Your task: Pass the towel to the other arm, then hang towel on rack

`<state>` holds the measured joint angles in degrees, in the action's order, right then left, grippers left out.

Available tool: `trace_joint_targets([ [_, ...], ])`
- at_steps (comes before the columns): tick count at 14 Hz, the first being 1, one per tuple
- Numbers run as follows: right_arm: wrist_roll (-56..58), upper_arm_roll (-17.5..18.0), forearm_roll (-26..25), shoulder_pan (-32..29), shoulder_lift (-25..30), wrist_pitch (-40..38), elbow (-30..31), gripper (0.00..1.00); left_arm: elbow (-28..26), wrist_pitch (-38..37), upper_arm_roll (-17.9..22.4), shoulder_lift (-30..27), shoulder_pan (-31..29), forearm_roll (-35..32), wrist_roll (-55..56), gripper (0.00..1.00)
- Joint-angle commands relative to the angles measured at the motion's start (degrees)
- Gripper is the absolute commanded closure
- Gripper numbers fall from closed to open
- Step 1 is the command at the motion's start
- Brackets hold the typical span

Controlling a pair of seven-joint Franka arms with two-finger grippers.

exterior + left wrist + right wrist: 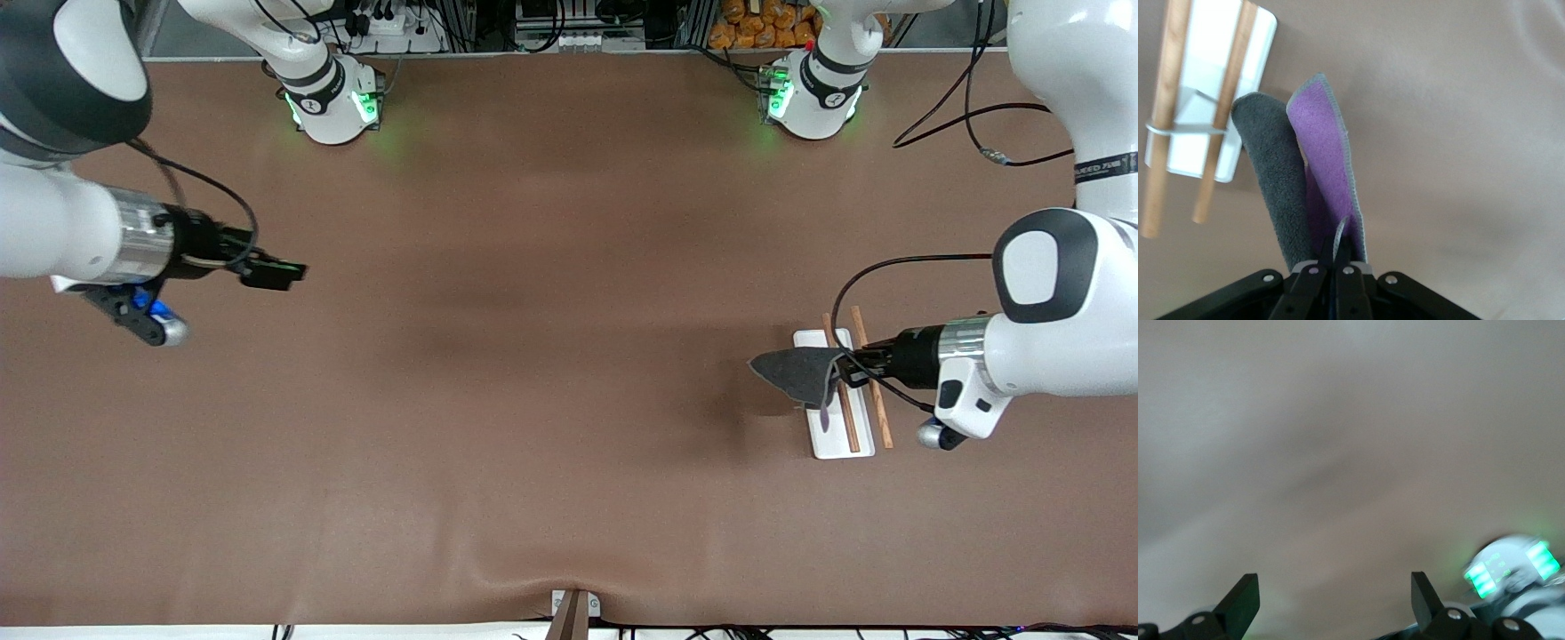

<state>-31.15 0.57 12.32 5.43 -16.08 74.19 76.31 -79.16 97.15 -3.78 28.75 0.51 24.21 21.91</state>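
Left gripper [1330, 265] jaws: pinched tight on one edge of the towel [797, 372]; lower right of the front view, over the rack [834, 442].
Towel: dark grey one face, purple the other; folded double and hanging free from the pinch, beside the inner wooden rod [1227, 115].
Rack: white base on the brown counter [533, 356], two parallel wooden rods, thin crosspiece [1178, 129].
Right gripper [271, 269]: jaws spread wide, nothing between them; upper left of the front view, drawing away to the left, well apart from the rack.
Handling (judgement): light, limp, no stiffness; it will sag from any grip point. An edge hold suits draping; the free fold must cross a rod before release or the cloth slides off.
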Motion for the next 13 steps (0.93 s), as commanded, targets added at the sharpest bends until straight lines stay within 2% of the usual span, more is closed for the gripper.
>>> trace_joint_targets([
  [1,14.06,0.84,-4.59,-4.35,1.66,-0.71,1.3,0.0,-0.29,-0.74,-0.43,-0.53,-2.26,-1.18,-5.11,1.0],
  [2,19.41,0.84,-6.24,-5.85,1.66,-0.45,1.3,0.0,-0.29,-0.74,-0.43,-0.36,-3.32,-1.53,-7.3,1.0],
  [4,29.44,0.93,-13.52,-6.13,1.75,0.08,1.3,0.0,-0.29,-0.74,-0.43,-0.27,-4.46,-2.06,-11.0,1.0],
  [5,31.13,0.84,-14.42,-7.26,1.84,0.86,1.21,0.0,-0.29,-0.74,-0.43,-0.27,-5.25,-2.06,-12.67,1.0],
  [8,40.53,0.93,-14.0,-12.79,4.81,2.97,3.13,0.0,-0.29,-0.74,-0.43,0.51,-7.71,-2.67,-18.03,1.0],
  [11,40.12,1.28,-13.56,-13.52,14.99,10.59,14.88,0.0,-0.29,-0.74,-0.43,1.49,-9.74,-2.76,-22.34,1.0],
  [12,40.11,1.37,-13.47,-12.73,16.59,13.67,18.32,0.0,-0.29,-0.74,-0.35,1.66,-10.35,-2.85,-23.22,1.0],
  [13,39.59,1.28,-12.68,-12.2,16.6,14.05,18.7,0.0,-0.29,-0.74,-0.35,1.84,-10.88,-3.11,-23.84,1.0],
])
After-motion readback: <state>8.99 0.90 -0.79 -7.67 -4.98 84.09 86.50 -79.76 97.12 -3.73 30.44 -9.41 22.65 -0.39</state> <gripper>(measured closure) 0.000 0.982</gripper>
